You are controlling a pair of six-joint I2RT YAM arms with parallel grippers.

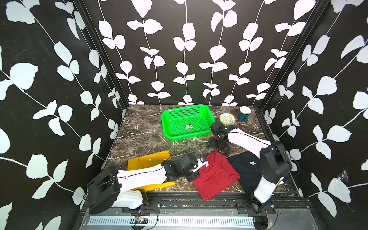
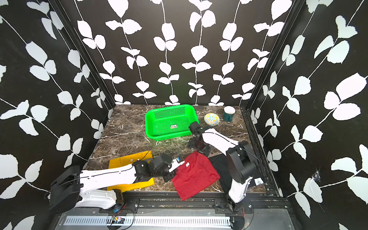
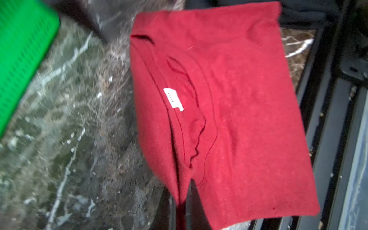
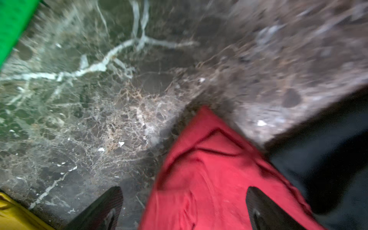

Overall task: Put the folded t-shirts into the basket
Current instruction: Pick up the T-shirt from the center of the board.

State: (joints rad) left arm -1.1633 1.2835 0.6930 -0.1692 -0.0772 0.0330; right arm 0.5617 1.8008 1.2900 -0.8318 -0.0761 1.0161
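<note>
The left arm [image 1: 139, 175] stretched low from its near base, passing over the yellow shirt [image 1: 147, 159] toward the collar edge of the dark red shirt [image 1: 217, 175]. The left gripper [image 1: 201, 162] was pressed together on that edge; its wrist view showed the red cloth gathered into a pinch beside the neckline. The right arm [image 1: 247, 139] rose from its near base, reached forward and bent down at the wrist, with the right gripper [image 1: 219, 146] over the red shirt's far corner. Its fingers [image 4: 103, 205] stood spread wide, and that corner lay between them, though contact could not be told through the blur. The red shirt lay askew on the marble tabletop [image 1: 139, 135], one near corner overhanging the front rail and one side overlapping the black shirt [image 1: 247, 169]. The basket [image 1: 163, 121] sat empty toward the back, well apart from the left gripper and near the right one, with a patterned bowl [image 1: 227, 119] and a mug [image 1: 244, 114] beside it.
</note>
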